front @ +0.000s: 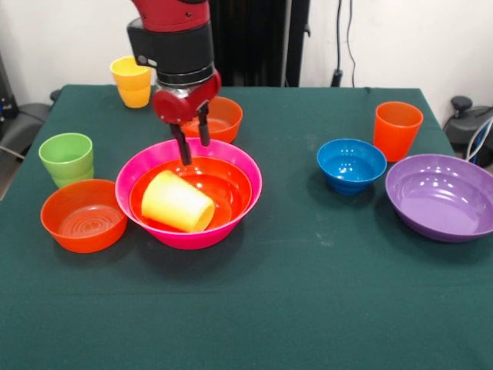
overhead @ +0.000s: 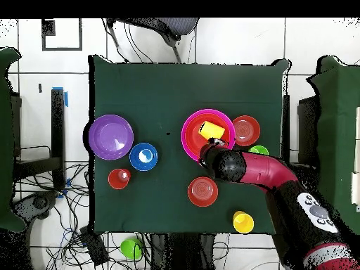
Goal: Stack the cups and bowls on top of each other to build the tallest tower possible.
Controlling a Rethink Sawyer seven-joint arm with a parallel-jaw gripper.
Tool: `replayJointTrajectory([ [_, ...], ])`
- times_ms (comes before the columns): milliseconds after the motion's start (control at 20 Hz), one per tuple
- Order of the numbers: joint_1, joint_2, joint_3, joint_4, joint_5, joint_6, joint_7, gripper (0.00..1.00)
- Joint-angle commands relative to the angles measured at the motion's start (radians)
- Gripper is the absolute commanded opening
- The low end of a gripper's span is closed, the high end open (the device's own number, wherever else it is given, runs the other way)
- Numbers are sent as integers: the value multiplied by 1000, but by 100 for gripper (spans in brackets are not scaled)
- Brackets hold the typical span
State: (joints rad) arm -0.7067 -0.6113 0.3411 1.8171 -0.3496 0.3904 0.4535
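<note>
The tower is the largest pink bowl [front: 185, 235] with the large orange bowl [front: 229, 181] nested in it. A yellow cup [front: 177, 202] lies on its side inside the orange bowl, mouth towards the back left. My gripper [front: 193, 142] hangs over the pink bowl's back rim, open and empty, just behind the cup. In the overhead view the pink bowl [overhead: 188, 133] holds the yellow cup [overhead: 211, 131], and the arm covers its near edge.
A small orange bowl [front: 83, 214], a green cup [front: 67, 158] and a second yellow cup [front: 132, 81] stand at the left. Another small orange bowl [front: 223, 117] sits behind the gripper. The blue bowl [front: 351, 163], orange cup [front: 397, 129] and purple bowl [front: 443, 195] stand at the right.
</note>
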Motion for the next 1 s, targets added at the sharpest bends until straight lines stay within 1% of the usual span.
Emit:
replayJointTrajectory([
  [50, -9, 65, 114, 65, -23, -45, 130, 100],
  [150, -22, 78, 129, 67, -24, -66, 133, 100],
  [400, -10, 93, 111, 22, -72, -87, 114, 100],
  [650, -32, 94, 126, 11, -84, -67, 77, 100],
  [800, -21, 99, 102, -3, -90, -66, 88, 100],
  [1000, -29, 102, 113, -15, -96, -53, 73, 100],
])
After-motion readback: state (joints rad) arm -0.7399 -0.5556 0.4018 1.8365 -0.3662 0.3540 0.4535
